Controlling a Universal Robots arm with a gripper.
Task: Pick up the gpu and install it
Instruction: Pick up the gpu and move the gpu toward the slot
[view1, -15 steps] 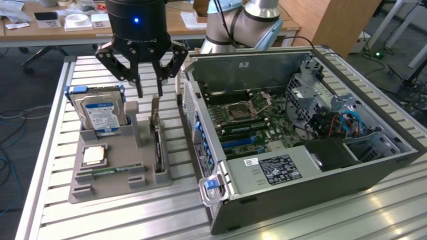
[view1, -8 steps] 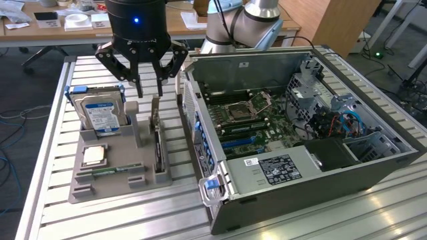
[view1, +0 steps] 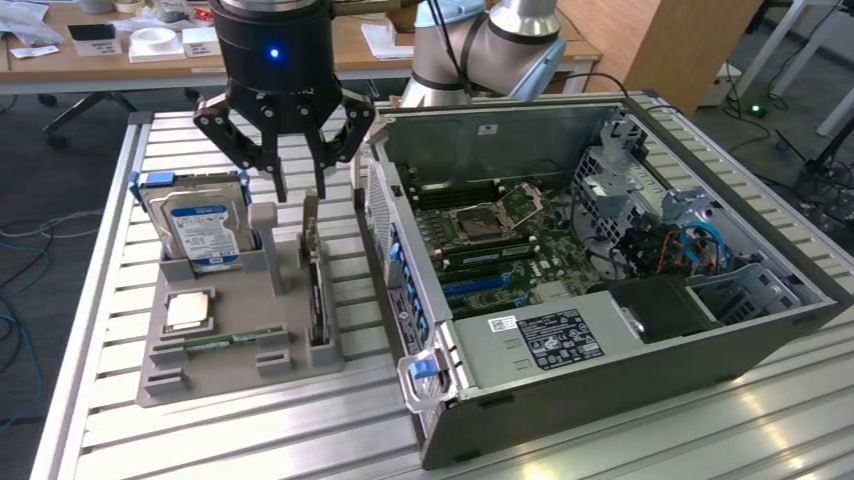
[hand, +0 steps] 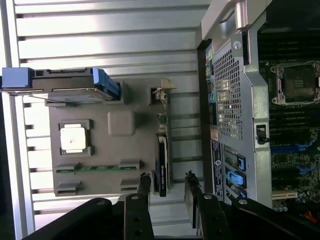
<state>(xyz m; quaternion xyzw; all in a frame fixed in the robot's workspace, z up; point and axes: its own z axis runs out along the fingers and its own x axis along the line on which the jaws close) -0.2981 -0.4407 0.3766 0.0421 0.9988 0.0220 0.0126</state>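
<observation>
Your gripper (view1: 302, 186) hangs open above the grey parts holder (view1: 214, 378), its two black fingers (view1: 283, 178) spread apart with nothing between them. In the wrist view the gripper (hand: 167, 187) has one finger on either side of the line of the gpu (hand: 162, 167), above it and not touching.

The gpu (view1: 315, 292) stands on its long edge in a slot along the holder's side, at the exterior view's right. It is a thin dark card, with its silver bracket (view1: 310, 215) at the far end.

To the exterior view's left of the card, at the far end of the holder, a silver hard drive (view1: 200, 232) stands upright in blue side rails. It has a blue and white label whose writing is too small to read. Nearer on the holder, a square CPU (view1: 187, 312) lies flat in a recess, and a narrow green RAM stick (view1: 220, 340) lies just in front of it.

To the exterior view's right of the holder, and just beside it, an open tower computer case (view1: 627, 350) lies on its side. Inside it you can see the motherboard (view1: 527, 250), a bare CPU socket (view1: 481, 215), blue expansion slots (view1: 474, 287) and blue cables (view1: 701, 240). A black and white sticker (view1: 554, 335) on the near inner panel cannot be read.

Holder and case both rest on a slatted aluminium table (view1: 267, 445).
</observation>
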